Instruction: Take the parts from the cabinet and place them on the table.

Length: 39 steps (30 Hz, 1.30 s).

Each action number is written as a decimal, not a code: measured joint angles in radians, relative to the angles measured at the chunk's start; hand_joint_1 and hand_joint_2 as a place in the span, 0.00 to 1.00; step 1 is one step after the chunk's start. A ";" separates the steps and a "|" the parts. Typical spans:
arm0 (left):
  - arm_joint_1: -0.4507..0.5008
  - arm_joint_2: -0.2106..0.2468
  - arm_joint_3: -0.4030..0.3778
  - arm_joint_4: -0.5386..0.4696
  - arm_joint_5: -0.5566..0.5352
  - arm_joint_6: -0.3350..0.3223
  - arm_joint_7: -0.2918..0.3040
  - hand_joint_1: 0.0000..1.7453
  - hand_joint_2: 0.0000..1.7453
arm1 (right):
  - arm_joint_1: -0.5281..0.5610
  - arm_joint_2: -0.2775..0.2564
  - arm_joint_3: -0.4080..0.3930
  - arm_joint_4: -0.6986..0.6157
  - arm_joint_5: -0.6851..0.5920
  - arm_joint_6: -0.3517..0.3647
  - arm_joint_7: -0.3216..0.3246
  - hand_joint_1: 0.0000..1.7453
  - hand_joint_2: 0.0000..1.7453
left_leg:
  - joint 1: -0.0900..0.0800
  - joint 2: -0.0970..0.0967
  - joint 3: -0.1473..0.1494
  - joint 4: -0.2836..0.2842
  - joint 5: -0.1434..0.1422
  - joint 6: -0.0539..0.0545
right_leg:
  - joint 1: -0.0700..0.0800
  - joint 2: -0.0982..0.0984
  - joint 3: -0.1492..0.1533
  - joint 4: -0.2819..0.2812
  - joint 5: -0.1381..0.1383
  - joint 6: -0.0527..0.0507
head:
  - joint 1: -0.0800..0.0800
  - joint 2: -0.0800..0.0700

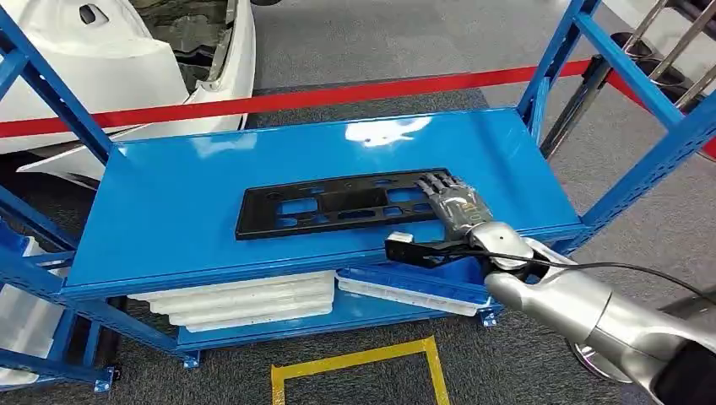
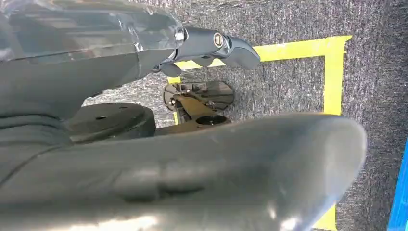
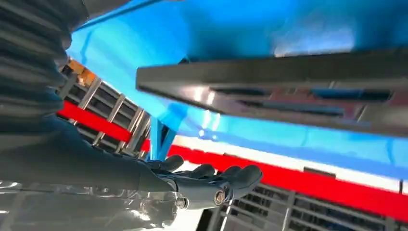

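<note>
Black perforated panel [image 1: 342, 205] lies flat on blue cabinet shelf [image 1: 169, 211], right hand [image 1: 452, 201] hovering unclenched above its end, nothing gripped; panel may be skated away or dropped if lifted one-sided.

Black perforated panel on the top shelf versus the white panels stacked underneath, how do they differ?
The black perforated panel lies alone on the top shelf; the white panels are stacked on the lower shelf. The black one shows cutouts and sits under the right hand; nothing touches the white ones. Both lie flat.
</note>
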<state>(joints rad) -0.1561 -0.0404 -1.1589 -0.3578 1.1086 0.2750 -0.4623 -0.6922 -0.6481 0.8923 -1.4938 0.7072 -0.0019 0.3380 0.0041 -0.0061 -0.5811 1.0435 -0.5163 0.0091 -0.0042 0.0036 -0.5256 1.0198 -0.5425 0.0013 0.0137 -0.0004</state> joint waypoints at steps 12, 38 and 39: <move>-0.001 0.000 0.000 0.000 -0.007 0.003 0.000 0.00 0.00 | -0.002 0.024 0.046 0.044 -0.002 -0.011 0.000 0.00 1.00 | 0.000 0.000 0.000 0.000 0.000 0.000 | 0.000 0.000 0.000 0.000 0.000 0.000 | 0.000 0.000; 0.000 0.000 0.000 0.000 -0.016 0.015 0.007 0.00 0.00 | 0.029 0.026 0.010 0.058 0.184 -0.150 0.086 0.00 1.00 | 0.000 0.000 0.001 0.000 0.000 0.000 | 0.000 0.000 0.000 0.000 0.000 0.000 | 0.000 0.000; 0.000 0.000 0.000 0.000 -0.017 0.015 0.007 0.00 0.00 | 0.030 0.026 0.009 0.059 0.182 -0.147 0.086 0.00 1.00 | 0.000 0.000 0.001 0.000 0.000 0.000 | 0.000 0.000 0.000 0.000 0.000 0.000 | 0.000 0.000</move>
<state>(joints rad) -0.1566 -0.0404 -1.1593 -0.3578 1.0914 0.2903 -0.4551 -0.6621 -0.6226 0.9010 -1.4351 0.8888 -0.1488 0.4242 0.0040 -0.0059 -0.5805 1.0436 -0.5162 0.0091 -0.0043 0.0039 -0.5258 1.0198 -0.5425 0.0013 0.0137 -0.0004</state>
